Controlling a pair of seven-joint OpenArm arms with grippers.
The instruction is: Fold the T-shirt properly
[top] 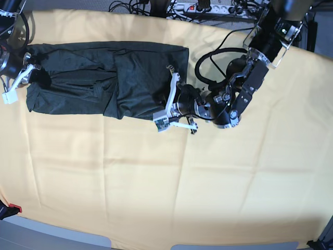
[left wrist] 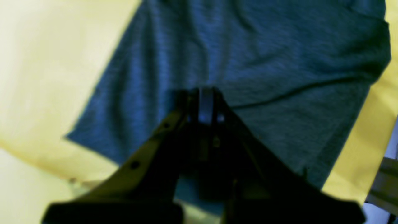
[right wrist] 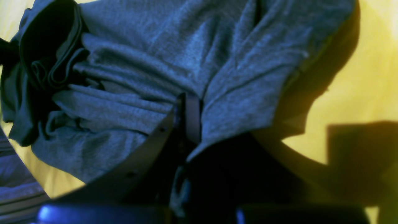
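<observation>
The T-shirt (top: 104, 83) is dark teal-grey and lies as a long folded band at the back left of the yellow cloth. My left gripper (top: 169, 101) is at the shirt's right end. In the left wrist view my left gripper (left wrist: 205, 104) has its jaws together on the flat fabric (left wrist: 264, 56), and a crease runs from its tips. My right gripper (top: 30, 70) is at the shirt's left end. In the right wrist view my right gripper (right wrist: 189, 115) is shut on bunched fabric (right wrist: 140, 62), whose folds converge at the jaws.
The yellow cloth (top: 182, 182) covers the whole table. Cables and a power strip (top: 197, 8) lie along the back edge. The left arm's black links and a cable loop (top: 229, 99) hang over the table right of the shirt. A small red item (top: 11, 209) sits at the front left corner.
</observation>
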